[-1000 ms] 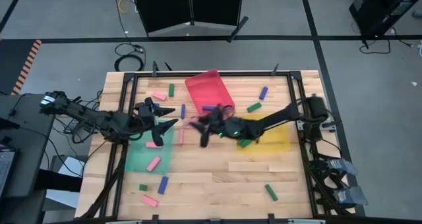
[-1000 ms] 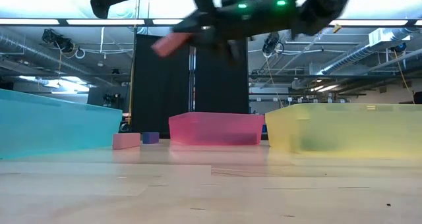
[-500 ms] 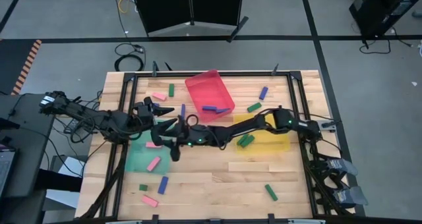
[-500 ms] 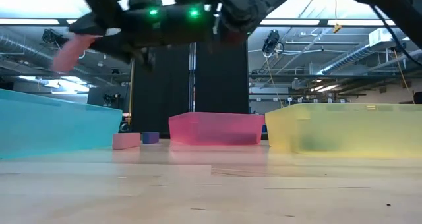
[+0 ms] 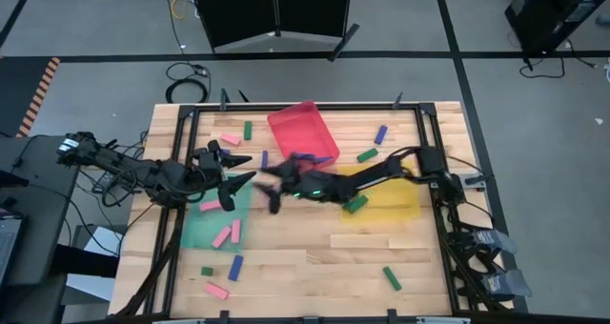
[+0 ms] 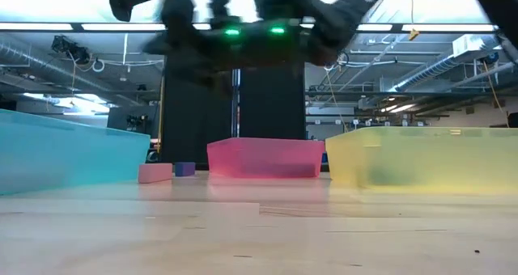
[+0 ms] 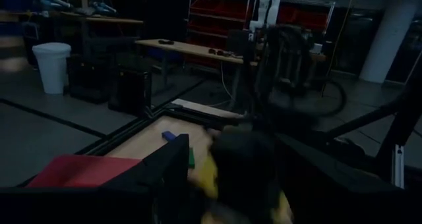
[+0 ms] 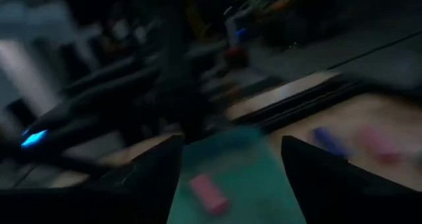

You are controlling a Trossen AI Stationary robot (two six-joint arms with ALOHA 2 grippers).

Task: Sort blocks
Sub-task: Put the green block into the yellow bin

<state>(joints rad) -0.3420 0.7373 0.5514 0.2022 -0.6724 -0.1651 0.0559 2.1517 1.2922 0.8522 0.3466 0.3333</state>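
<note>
No text, label, brand name, number or sign can be read in any of the views. The dark wrist pictures are perhaps too blurred to show lettering on the shelving and benches in the room behind the table.
</note>
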